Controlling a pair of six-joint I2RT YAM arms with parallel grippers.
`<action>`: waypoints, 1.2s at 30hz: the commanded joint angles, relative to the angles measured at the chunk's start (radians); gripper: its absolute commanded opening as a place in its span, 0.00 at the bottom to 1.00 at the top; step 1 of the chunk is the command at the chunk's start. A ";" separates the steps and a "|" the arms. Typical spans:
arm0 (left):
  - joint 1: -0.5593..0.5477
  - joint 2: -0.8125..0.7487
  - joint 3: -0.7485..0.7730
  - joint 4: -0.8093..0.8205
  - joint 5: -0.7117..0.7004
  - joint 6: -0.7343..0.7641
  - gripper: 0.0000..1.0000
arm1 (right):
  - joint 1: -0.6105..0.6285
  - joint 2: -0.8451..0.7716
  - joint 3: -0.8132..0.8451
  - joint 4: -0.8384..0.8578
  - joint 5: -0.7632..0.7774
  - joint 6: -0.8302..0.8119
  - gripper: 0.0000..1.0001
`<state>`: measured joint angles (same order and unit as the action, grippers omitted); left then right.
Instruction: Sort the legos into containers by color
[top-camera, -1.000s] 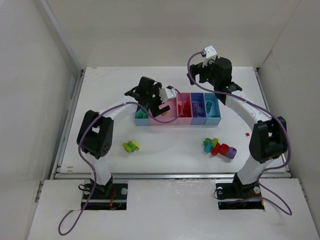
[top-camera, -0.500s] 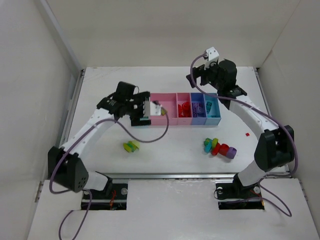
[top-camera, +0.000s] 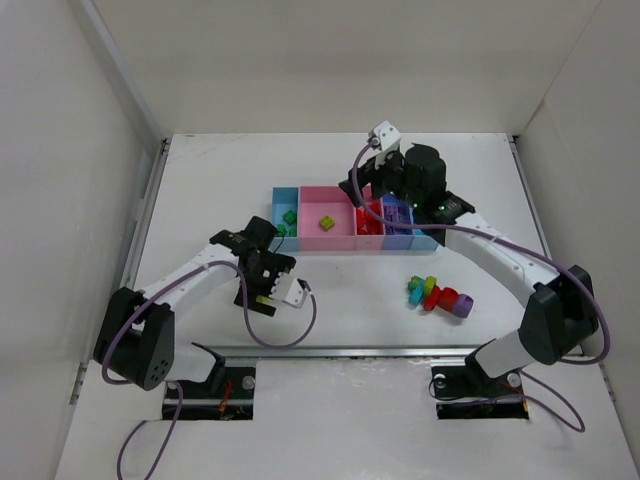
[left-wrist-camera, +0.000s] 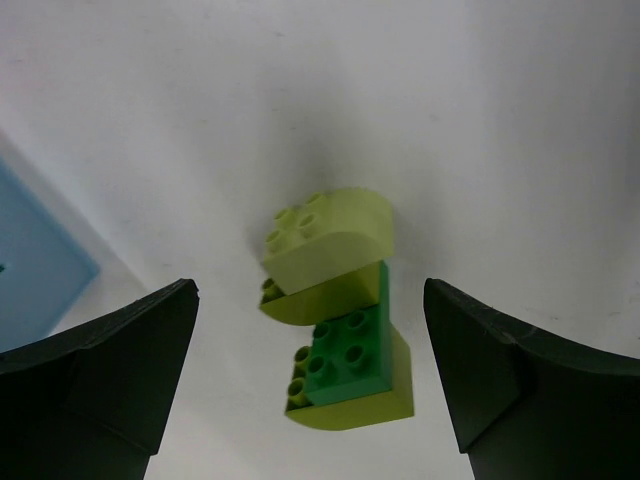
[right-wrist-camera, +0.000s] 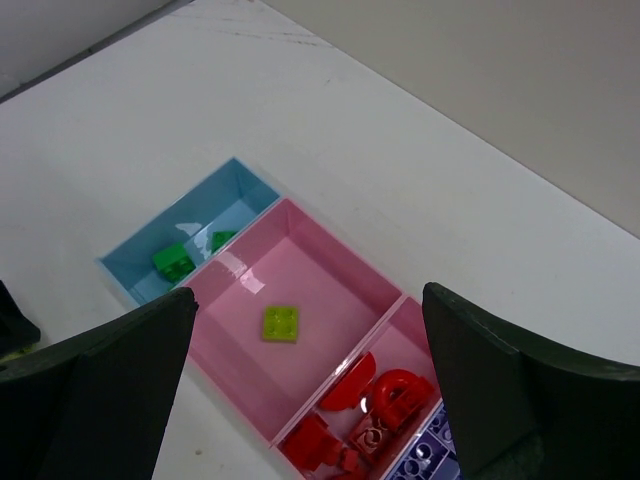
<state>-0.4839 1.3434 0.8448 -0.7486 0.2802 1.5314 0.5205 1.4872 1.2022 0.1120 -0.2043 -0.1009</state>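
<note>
My left gripper (left-wrist-camera: 310, 293) hangs over the white table (left-wrist-camera: 480, 120) with its jaws spread wide, holding nothing. Straight below it, between my two fingers and touching neither, lies a clump of legos (left-wrist-camera: 335, 330): a pale lime rounded brick (left-wrist-camera: 330, 235) at one end and a green square brick (left-wrist-camera: 345, 355) at the other, with yellow-green pieces under them. A corner of the light blue tray (left-wrist-camera: 35, 265) shows off past my left finger.

My right gripper (right-wrist-camera: 309, 293) is just as wide and empty above the row of trays. Beneath it is the wide pink tray (right-wrist-camera: 330, 255), holding one yellow-green brick (right-wrist-camera: 280, 323). On its left-finger side the light blue tray holds two green bricks (right-wrist-camera: 172, 260). On its right-finger side the narrow pink tray (right-wrist-camera: 415, 315) holds red pieces (right-wrist-camera: 385, 395). A mixed heap of legos (top-camera: 437, 293) lies on the table well apart from this gripper, toward my base.
</note>
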 joint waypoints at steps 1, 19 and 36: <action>-0.001 -0.036 -0.032 -0.023 -0.024 0.096 0.93 | 0.016 -0.042 -0.001 0.002 0.048 -0.002 1.00; -0.001 0.074 -0.019 0.025 -0.067 -0.200 0.94 | 0.026 -0.022 0.029 -0.037 0.066 -0.020 1.00; 0.044 0.126 0.059 0.051 -0.029 -0.271 0.06 | 0.035 -0.033 0.040 -0.046 0.138 -0.029 1.00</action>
<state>-0.4427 1.4849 0.8463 -0.6674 0.2211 1.2667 0.5457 1.4796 1.1980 0.0509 -0.1207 -0.1200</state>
